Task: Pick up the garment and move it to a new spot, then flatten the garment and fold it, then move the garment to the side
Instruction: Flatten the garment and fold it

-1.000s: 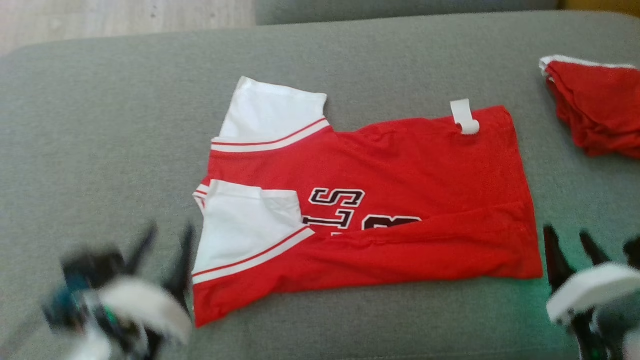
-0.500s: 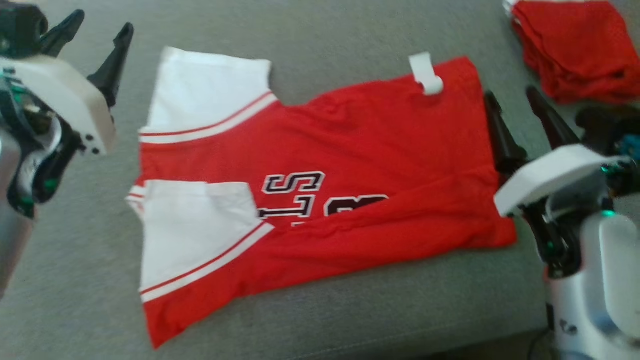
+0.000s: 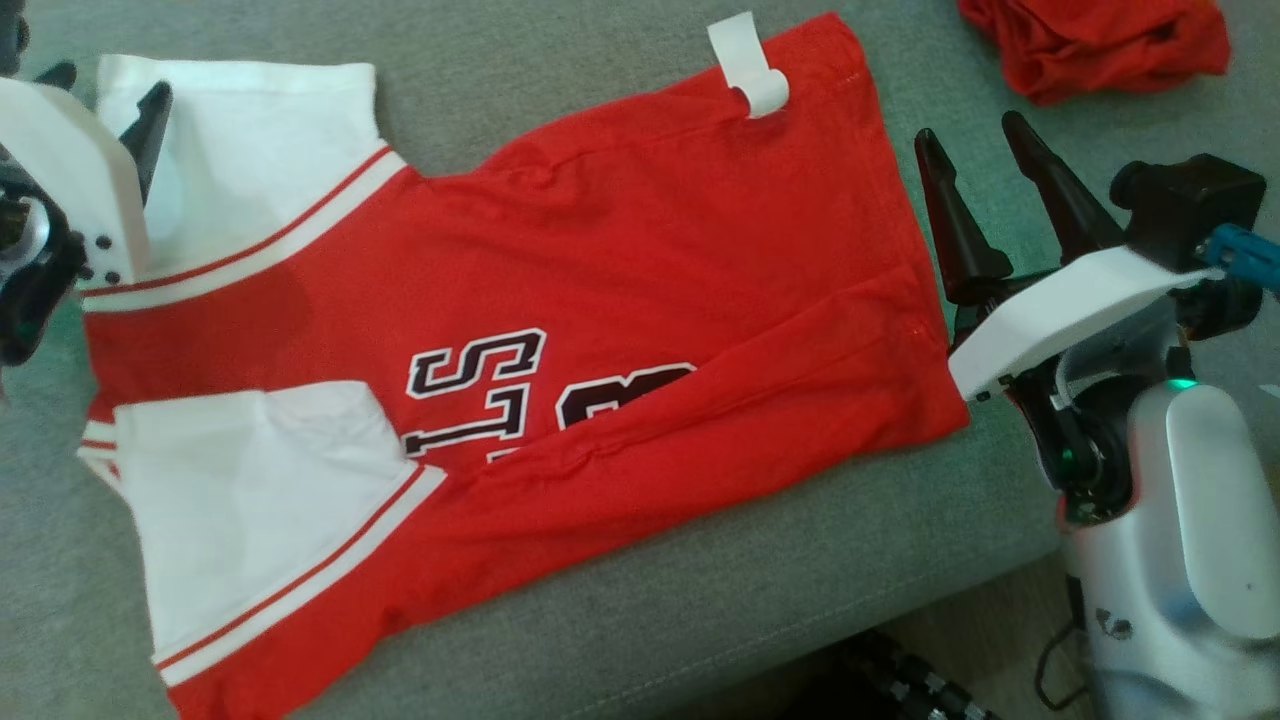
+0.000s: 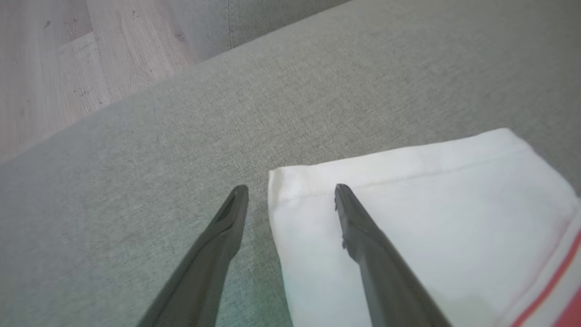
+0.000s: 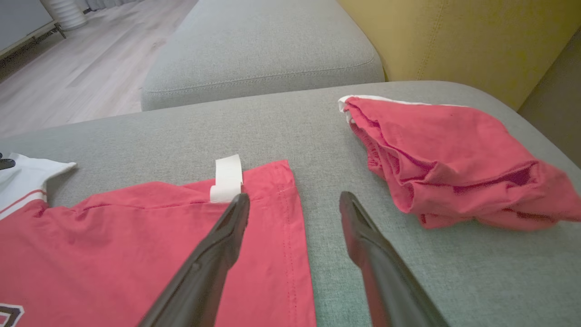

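The garment (image 3: 620, 260) is a red jersey with white sleeves and black lettering, lying spread out with its near edge folded over on the grey sofa cushion (image 3: 700, 600). My left gripper (image 3: 105, 95) hovers open over the far white sleeve (image 3: 250, 140). In the left wrist view the sleeve's (image 4: 431, 204) corner lies between the open left gripper's (image 4: 290, 190) fingers. My right gripper (image 3: 970, 135) stands open just right of the jersey's hem. In the right wrist view the right gripper (image 5: 295, 199) straddles the hem edge of the garment (image 5: 136, 245), close to a white label (image 5: 227, 177).
A second, crumpled red cloth (image 3: 1090, 40) lies at the cushion's far right, also in the right wrist view (image 5: 445, 150). The cushion's front edge runs along the bottom right, with floor and a cable (image 3: 900, 680) below. A yellow backrest (image 5: 454, 36) and another grey cushion (image 5: 263, 45) stand beyond.
The head camera has tilted down and closer. Both grippers have moved from the near edge to the jersey's far side: left to the sleeve, right to the hem. The jersey lies as before.
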`<state>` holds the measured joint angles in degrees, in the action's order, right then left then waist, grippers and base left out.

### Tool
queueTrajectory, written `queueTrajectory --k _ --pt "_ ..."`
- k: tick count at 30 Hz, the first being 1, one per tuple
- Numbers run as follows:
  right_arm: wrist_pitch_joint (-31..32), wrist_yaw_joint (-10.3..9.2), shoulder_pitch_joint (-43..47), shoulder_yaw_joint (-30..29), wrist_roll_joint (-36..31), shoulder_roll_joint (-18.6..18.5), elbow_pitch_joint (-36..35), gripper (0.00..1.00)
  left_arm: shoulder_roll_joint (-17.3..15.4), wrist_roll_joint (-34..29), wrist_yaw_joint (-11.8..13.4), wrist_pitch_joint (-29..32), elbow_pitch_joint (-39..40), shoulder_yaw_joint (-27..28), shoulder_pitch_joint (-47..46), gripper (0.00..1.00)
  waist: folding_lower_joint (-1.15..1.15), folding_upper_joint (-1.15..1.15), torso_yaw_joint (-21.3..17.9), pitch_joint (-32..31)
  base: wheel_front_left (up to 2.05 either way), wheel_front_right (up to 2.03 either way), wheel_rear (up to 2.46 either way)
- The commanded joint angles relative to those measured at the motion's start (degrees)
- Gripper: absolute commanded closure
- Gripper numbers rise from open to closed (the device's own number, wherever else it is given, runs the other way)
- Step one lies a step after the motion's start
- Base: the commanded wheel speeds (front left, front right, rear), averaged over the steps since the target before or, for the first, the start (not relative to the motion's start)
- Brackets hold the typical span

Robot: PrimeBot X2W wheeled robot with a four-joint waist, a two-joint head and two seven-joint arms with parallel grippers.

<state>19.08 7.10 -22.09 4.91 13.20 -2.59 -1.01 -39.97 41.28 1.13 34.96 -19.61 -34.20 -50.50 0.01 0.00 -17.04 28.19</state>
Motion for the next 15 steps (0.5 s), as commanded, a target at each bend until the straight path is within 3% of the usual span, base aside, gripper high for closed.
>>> queueTrajectory --k 1,8,9,10,11,12,13,14,15 --pt "-0.67 0.39 -1.62 1.08 0.47 -0.29 -1.73 0.00 -3.45 -0.08 -0.40 0.66 1.20 1.99 -3.10 0.00 -0.01 0.00 -0.63 0.64 0.00 0.00 0.00" --pt "-1.29 0.39 -2.64 1.80 0.90 -0.29 -1.05 0.00 -3.33 0.73 -1.21 3.74 1.40 0.50 -2.68 0.00 -0.01 0.00 -0.64 1.15 0.00 0.00 0.00" --pt "-1.33 0.39 -2.89 2.04 0.94 -0.29 -0.99 0.00 -3.28 0.91 -1.27 4.11 1.53 0.35 -2.57 0.19 -0.01 0.00 -0.63 1.21 0.00 0.00 0.00" --pt "-1.33 0.39 -2.89 2.04 0.94 -0.29 -0.99 0.00 -3.28 0.91 -1.27 4.11 1.53 0.35 -2.57 0.19 -0.01 0.00 -0.63 1.21 0.00 0.00 0.00" --pt "-1.36 0.39 -3.13 2.23 1.00 -0.29 -0.95 0.00 -3.23 0.99 -1.24 4.28 1.73 0.27 -2.53 0.48 -0.01 0.00 -0.59 1.29 0.00 0.00 0.00" --pt "-1.32 0.39 -3.39 2.41 0.98 -0.29 -0.90 0.00 -3.16 1.04 -1.22 4.27 1.95 0.24 -2.56 0.58 -0.01 0.00 -0.52 1.38 0.00 0.00 0.00" --pt "-1.15 0.39 -3.72 2.68 0.72 -0.29 -0.80 0.00 -3.09 0.97 -1.12 4.04 2.15 0.27 -2.63 0.85 -0.01 0.00 -0.43 1.46 0.00 0.00 0.00" --pt "-0.96 0.39 -4.14 2.85 0.49 -0.29 -0.61 0.00 -3.02 0.68 -0.88 3.57 2.34 0.30 -2.75 0.97 -0.01 0.00 -0.30 1.52 0.00 0.00 0.00" --pt "-0.74 0.39 -4.65 2.99 0.29 -0.29 -0.33 0.00 -2.89 0.32 -0.60 2.96 2.48 0.33 -2.91 1.00 -0.01 0.00 -0.13 1.53 0.00 0.00 0.00"
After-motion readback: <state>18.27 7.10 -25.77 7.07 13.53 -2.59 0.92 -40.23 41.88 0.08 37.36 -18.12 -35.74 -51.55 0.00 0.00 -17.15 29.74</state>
